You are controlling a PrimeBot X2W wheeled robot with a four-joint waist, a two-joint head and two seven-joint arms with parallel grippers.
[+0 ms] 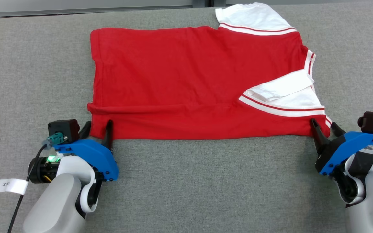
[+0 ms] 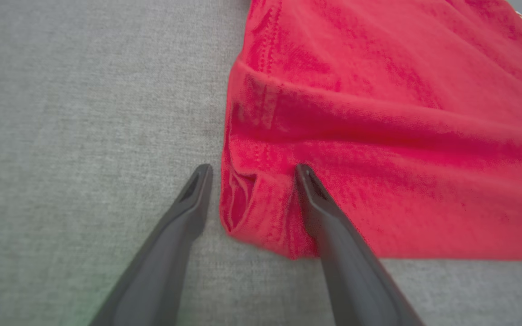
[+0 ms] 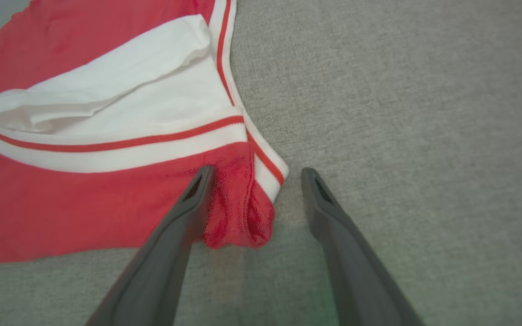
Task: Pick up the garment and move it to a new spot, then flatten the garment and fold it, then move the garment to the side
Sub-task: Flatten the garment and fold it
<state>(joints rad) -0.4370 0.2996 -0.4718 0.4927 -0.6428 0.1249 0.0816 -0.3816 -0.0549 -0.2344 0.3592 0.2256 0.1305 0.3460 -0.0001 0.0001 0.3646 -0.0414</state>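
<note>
Nearest the robot, the left gripper is resting at the near left corner of the garment. Its fingers are standing apart, one pressing on the red cloth and the other lying on the grey table just outside the edge. The right gripper is doing the same at the near right corner: its fingers are spread, one on the cloth and one on bare table, with nothing clamped yet.

The garment is lying spread across the middle of the table, its near strip looking doubled over along a soft ridge. The cloth is bunching and puckering between the fingers. That suggests a light, limp knit that is going to sag and drag rather than hold shape. Both layers at each corner probably need pinching together, and the two corners lifting evenly.

Further back, a white sleeve is lying folded in over the body, and a second sleeve is sticking out at the far edge. Loose parts like these are likely to flop when moved.
</note>
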